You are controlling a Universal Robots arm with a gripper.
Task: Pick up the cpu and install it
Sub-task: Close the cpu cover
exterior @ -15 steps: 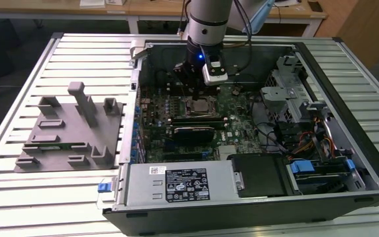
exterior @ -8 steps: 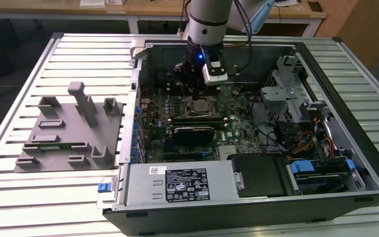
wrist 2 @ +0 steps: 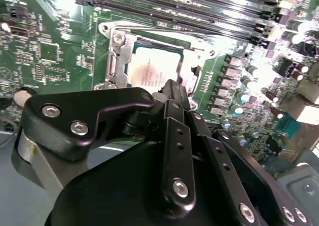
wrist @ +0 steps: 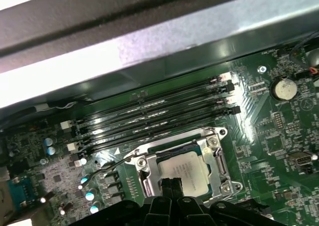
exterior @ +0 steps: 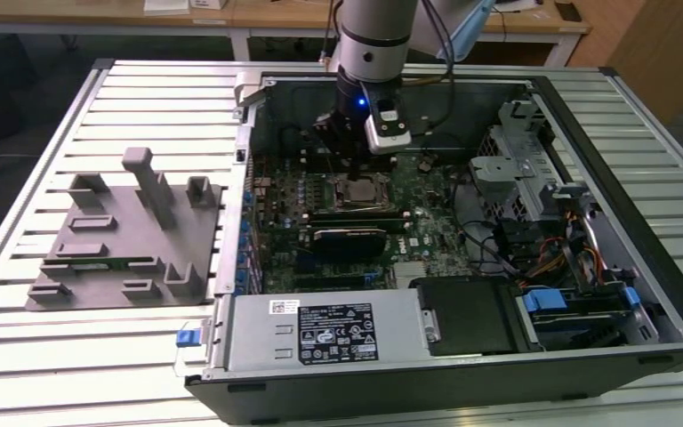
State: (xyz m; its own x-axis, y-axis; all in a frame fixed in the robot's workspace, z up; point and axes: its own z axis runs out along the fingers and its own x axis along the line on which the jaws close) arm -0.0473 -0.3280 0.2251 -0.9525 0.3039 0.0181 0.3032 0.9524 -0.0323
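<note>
**Robot's tool poised over cpu in its socket**

The tool's fingers were drawn narrow, with nothing seen between them, at the edge of the one cpu. It lay flat inside the single socket frame, whose clamp stood unlatched. Whether the tips touched the chip could not be told. Four memory slots and one coin battery lay near. One grey tray sat well apart on the counter. A sideways drag or off-centre press would likely tilt the chip and damage the socket's contacts.
</note>
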